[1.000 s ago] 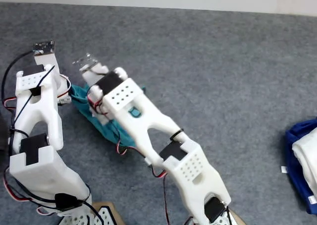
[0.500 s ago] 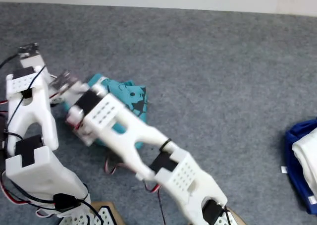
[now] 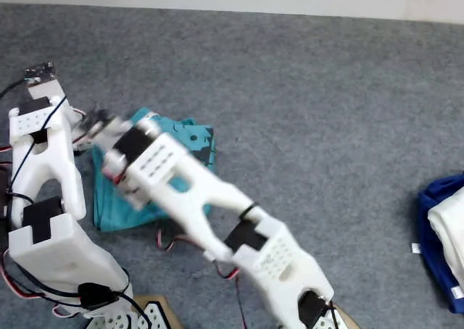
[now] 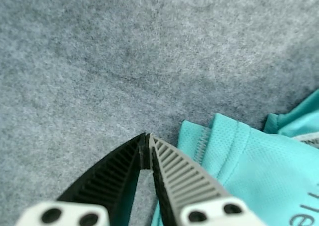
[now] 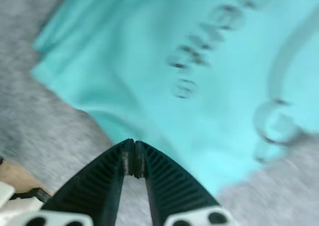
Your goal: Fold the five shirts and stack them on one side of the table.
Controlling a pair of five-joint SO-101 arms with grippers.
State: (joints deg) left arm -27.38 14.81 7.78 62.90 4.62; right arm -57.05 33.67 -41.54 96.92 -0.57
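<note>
High view: the grey, felt-like table (image 3: pixel 326 111) runs across the whole frame, and both white arms come up from the bottom edge. The left arm (image 3: pixel 43 162) stands along the left edge of the frame. The right arm (image 3: pixel 196 191) leans from the lower middle toward the upper left, crossing over the teal shirt (image 3: pixel 116 206). That shirt lies folded into a flat, roughly square packet in the left part of the frame, between the two arms and partly hidden under the right one, with dark print showing at its upper right corner. At the right edge of the frame, well apart from the arms, a dark blue shirt (image 3: pixel 435 198) lies with a white shirt (image 3: pixel 451 231) on it, both cut off by the edge.

In the left wrist view, the left gripper (image 4: pixel 148 151) has its ribbed jaws pressed together at the tips, with nothing visibly pinched between them. The tips sit over bare grey table, just beside a folded edge of the teal shirt (image 4: pixel 249 156).

In the right wrist view, the right gripper (image 5: pixel 133 161) is likewise closed tip to tip, and I can see nothing caught in it. It hangs at the border of the teal shirt (image 5: pixel 164 52), where dark lettering and a pale looping line show on the cloth beyond the tips.
</note>
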